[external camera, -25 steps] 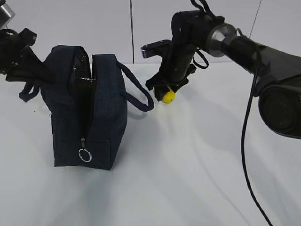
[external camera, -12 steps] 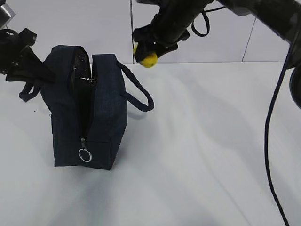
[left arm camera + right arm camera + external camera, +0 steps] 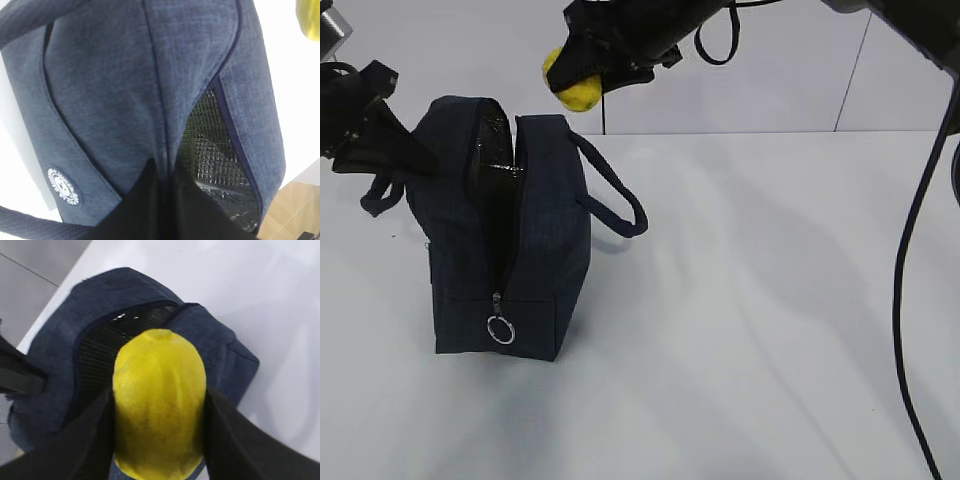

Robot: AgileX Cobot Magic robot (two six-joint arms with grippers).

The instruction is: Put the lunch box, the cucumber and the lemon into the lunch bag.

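Observation:
The dark navy lunch bag (image 3: 510,240) stands upright on the white table, its top zipper open, the silvery lining (image 3: 210,145) showing. My right gripper (image 3: 578,82) is shut on the yellow lemon (image 3: 575,90) and holds it in the air just above and right of the bag's opening. In the right wrist view the lemon (image 3: 159,405) sits between the two black fingers with the open bag (image 3: 90,350) below. My left gripper (image 3: 165,175) is shut on the bag's fabric at the rim of the opening. The lunch box and the cucumber are out of view.
The bag's loop handle (image 3: 620,195) hangs out to the right. A silver ring pull (image 3: 500,330) dangles at the bag's front end. The white table (image 3: 770,300) stretches to the right. The right arm's black cable (image 3: 905,300) hangs along the right edge.
The right gripper has lifted the lemon from the table behind the bag and carried it up and left, to above the bag's opening. The left gripper and the bag have stayed still.

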